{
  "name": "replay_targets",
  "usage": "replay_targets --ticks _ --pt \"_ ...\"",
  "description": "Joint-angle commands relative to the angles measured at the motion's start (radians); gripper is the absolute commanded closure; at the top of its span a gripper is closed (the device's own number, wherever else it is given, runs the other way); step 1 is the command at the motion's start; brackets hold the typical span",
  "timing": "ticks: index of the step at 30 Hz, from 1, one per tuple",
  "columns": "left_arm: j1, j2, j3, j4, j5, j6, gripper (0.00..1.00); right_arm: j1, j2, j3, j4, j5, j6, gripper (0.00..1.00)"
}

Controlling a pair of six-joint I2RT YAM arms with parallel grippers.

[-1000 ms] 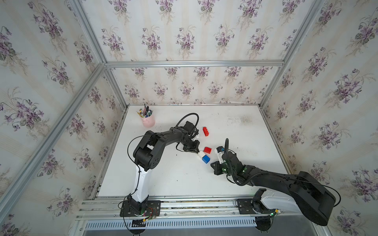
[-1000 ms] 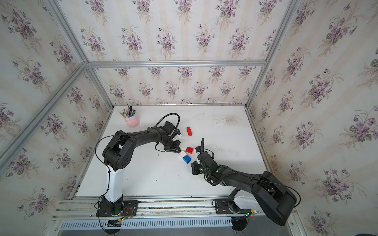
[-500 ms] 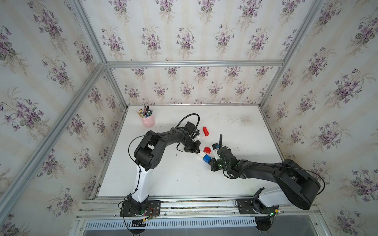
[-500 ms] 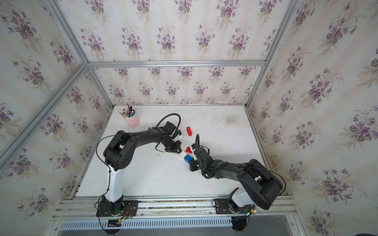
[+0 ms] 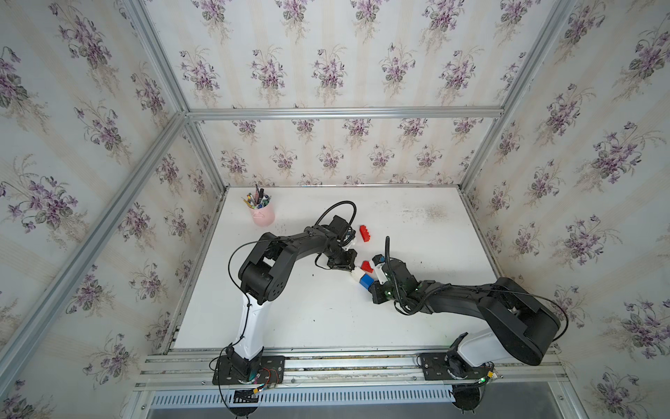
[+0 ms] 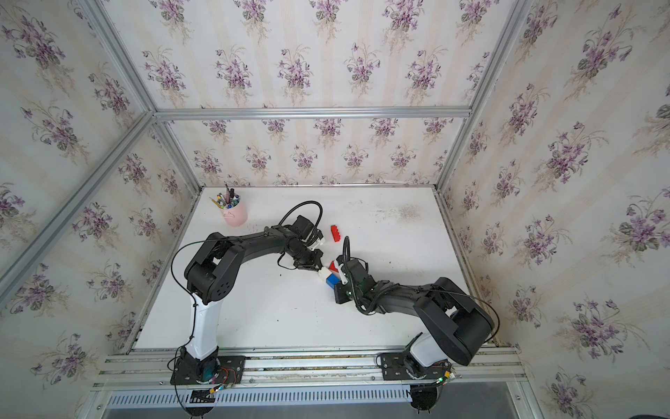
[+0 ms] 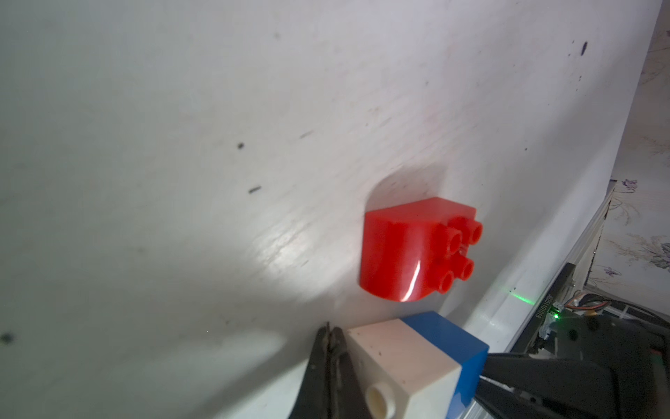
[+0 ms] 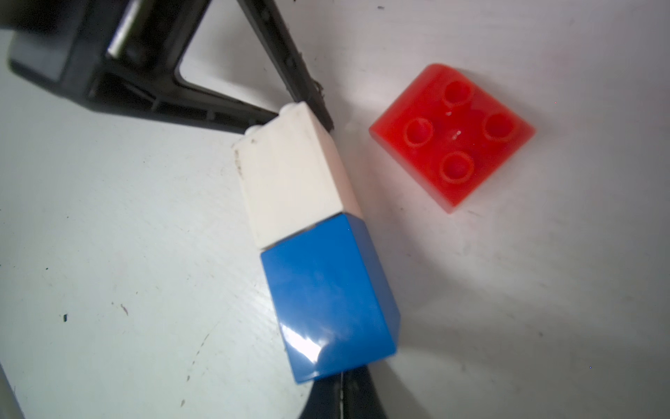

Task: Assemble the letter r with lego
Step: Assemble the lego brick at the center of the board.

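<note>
- A white brick (image 8: 293,181) and a blue brick (image 8: 326,297) are seen joined end to end in one straight line. The pair is laid on its side on the tabletop (image 5: 326,319), about in the middle, between the two arms.
- The white brick is matt and a little soiled, and studs are visible at its free end. The blue brick is glossy, and a bright reflection is carried on it.
- The left claw (image 7: 328,344) is held together with nothing between its jaws. Its tips are placed against the studded end of the white brick.
- The right claw (image 8: 340,393) is also brought together and empty. Its tips are set against the free end of the blue brick.
- A short red brick (image 8: 453,134) is found just beside the white brick, not touching it. Four studs are turned upward, and one side is rounded.
- A long red brick (image 5: 364,233) is laid well apart, nearer the back wall, beside the left wrist.
- A pink cup (image 5: 263,216) with pens is placed near the back left corner.
</note>
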Motion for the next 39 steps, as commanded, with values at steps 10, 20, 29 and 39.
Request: replay_targets --ticks 10,20,29,39 --pt "-0.057 0.028 -0.028 -0.057 -0.040 -0.049 0.95 0.001 0.038 0.056 0.071 -0.024 -0.042 1.00" --pt "0.001 0.009 -0.046 -0.088 -0.131 -0.046 0.90 0.001 -0.031 0.014 -0.012 -0.020 -0.035 0.94" --pt "0.088 -0.070 -0.036 -0.033 -0.125 -0.039 0.47 0.001 -0.193 0.029 -0.149 -0.003 -0.040 0.79" --pt "0.094 -0.057 0.013 -0.072 -0.172 -0.037 0.45 0.001 -0.032 0.207 -0.149 0.071 -0.150 0.69"
